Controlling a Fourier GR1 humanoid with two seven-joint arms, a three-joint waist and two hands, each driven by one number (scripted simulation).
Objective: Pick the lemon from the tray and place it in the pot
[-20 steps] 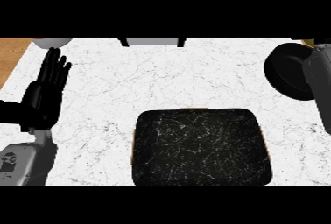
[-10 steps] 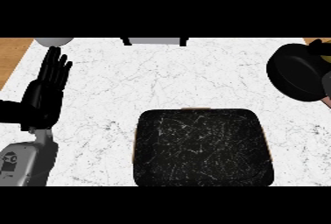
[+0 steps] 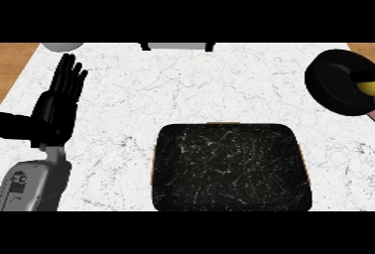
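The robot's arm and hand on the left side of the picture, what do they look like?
The left hand is all black, with long slim fingers and a thick thumb. Below it the forearm is a smooth pale grey shell with a small dark round marking near its upper end. No cables show.

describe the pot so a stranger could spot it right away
Start at the big dark tray in the middle of the white counter, then look up to the far right edge. The pot is the round black one there, with something yellow showing inside.
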